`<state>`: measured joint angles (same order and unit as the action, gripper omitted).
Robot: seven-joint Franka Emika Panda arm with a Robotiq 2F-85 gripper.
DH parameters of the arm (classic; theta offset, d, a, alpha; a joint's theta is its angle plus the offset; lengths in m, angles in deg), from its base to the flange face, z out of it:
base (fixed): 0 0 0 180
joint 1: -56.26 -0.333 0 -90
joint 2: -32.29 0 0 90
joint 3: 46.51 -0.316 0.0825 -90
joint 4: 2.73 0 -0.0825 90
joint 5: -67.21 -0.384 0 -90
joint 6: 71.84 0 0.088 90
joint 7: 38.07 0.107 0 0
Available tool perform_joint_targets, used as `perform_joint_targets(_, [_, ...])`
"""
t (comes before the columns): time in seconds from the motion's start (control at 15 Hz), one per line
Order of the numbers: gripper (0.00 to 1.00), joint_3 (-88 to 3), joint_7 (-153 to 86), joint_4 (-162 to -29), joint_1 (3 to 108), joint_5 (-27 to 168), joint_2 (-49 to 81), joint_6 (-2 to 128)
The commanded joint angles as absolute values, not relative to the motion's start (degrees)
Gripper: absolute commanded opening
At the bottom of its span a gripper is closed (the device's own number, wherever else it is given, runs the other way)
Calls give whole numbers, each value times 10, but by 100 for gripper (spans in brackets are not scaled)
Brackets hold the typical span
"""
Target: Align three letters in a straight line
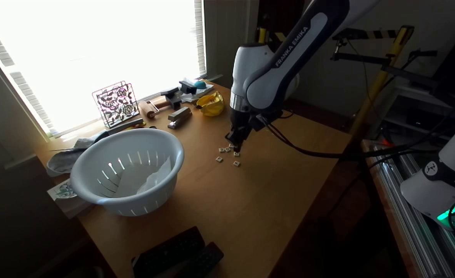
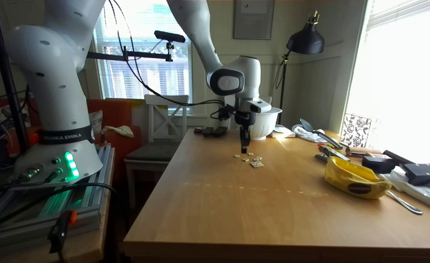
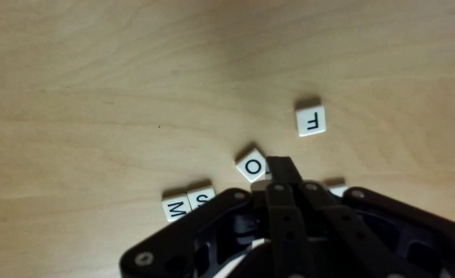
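Observation:
Several small cream letter tiles lie on the wooden table, in both exterior views (image 1: 219, 159) (image 2: 236, 156). In the wrist view the M tile (image 3: 174, 207) and the S tile (image 3: 200, 196) lie side by side, touching. The O tile (image 3: 250, 166) lies turned at an angle up and right of them. The F tile (image 3: 311, 121) lies apart, further up and right. Another tile (image 3: 338, 189) is mostly hidden behind the gripper. My gripper (image 3: 283, 168) is shut, its fingers together over the tiles beside the O. A greyish sliver at the fingertip is too small to identify. In both exterior views the gripper (image 1: 236, 147) (image 2: 244, 149) points down among the tiles.
A white colander (image 1: 154, 202) stands on the table near the tiles. A yellow pouch (image 1: 211, 104), a stapler (image 1: 179, 117) and other clutter line the window side. Dark remotes (image 1: 173, 249) lie at a table end. A cable (image 1: 308, 153) hangs from the arm.

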<state>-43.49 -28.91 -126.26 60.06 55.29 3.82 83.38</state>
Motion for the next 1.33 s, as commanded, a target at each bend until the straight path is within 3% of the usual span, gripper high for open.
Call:
perform_joint_targets(0.0, [0, -433, -302, -1254, 606, 563, 13, 869])
perform_joint_targets(0.4, [0, -442, -326, -1251, 615, 564, -4, 920])
perform_joint_targets(1.27, [0, -450, -320, -1266, 627, 550, 0, 906])
